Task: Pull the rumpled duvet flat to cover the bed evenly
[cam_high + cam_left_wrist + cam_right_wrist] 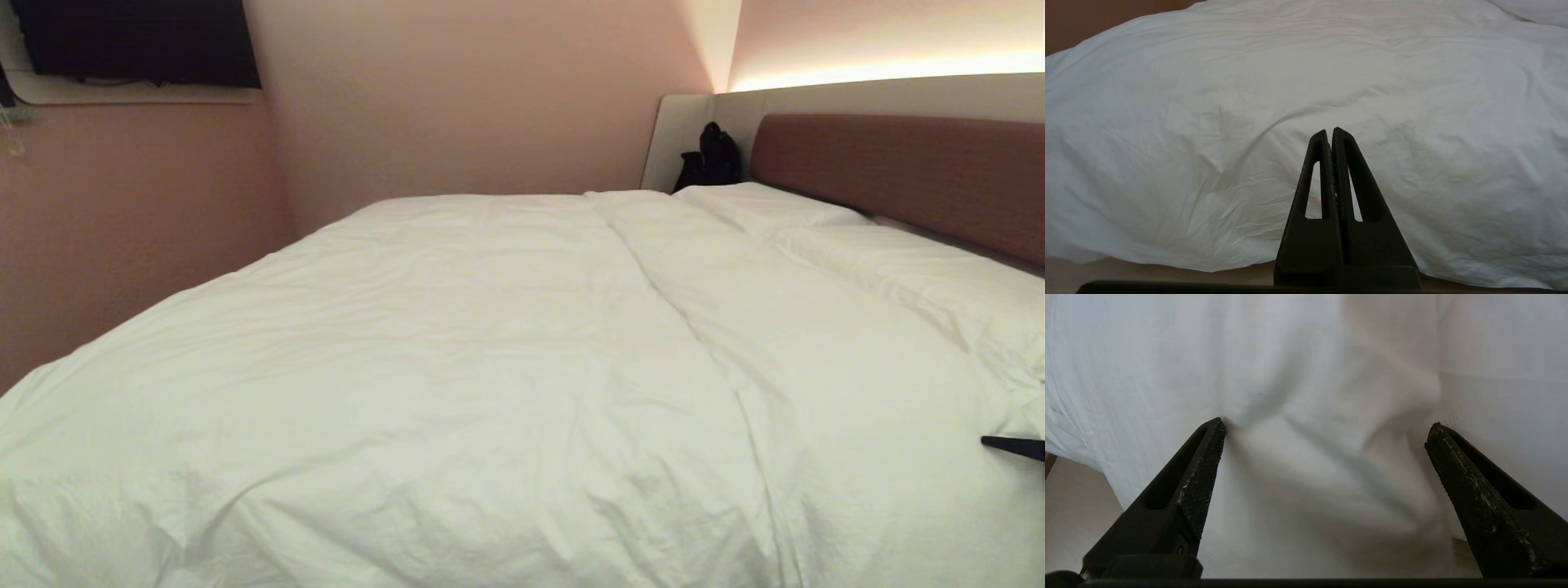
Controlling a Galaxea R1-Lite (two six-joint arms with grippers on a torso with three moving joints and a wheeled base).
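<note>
Against the duvet (1306,375), the wide-open right end effector (1325,430) presses.

The right gripper (1327,428) stands with its jaws spread wide, both fingertips (1218,430) pressed against white fabric. The left gripper (1331,132) has its two fingers pressed flat together, holding nothing.
</note>
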